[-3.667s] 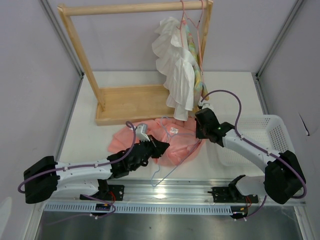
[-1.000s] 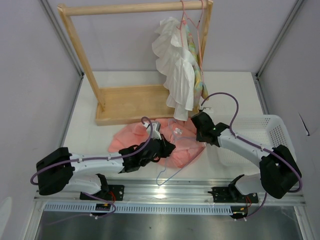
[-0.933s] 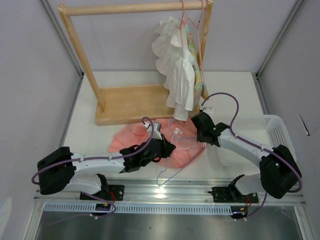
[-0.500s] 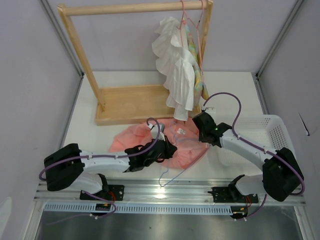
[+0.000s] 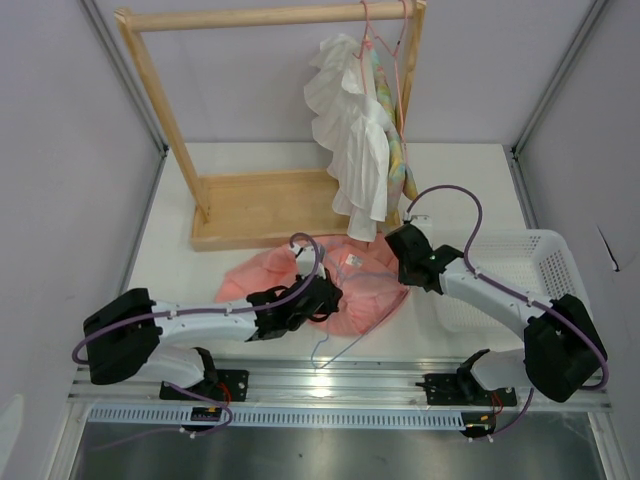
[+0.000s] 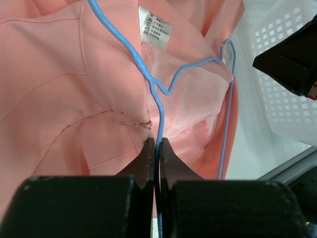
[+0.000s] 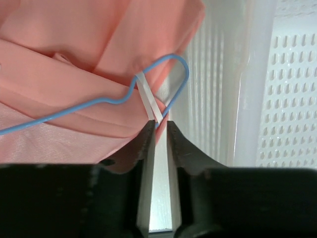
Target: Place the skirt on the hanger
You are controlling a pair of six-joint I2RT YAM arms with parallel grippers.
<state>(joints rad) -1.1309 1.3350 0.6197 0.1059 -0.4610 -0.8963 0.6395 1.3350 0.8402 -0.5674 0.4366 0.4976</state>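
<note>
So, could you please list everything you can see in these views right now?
salmon-pink pleated fabric skirt: one, pink, lying on the table before the rack
thin light-blue wire hanger: one, blue, lying across the skirt
wooden clothes rack: one, light wood, back of the table
white ruffled garment: one, white, hanging at the rack's right end
pastel multicoloured garment: one, hanging behind the white one
pink-red wire hangers: two, on the rack's rail
white perforated plastic basket: one, right edge
white table: one
left hand: shut on the hanger's wire
right hand: at the skirt's white ribbon loop, grip unclear
</note>
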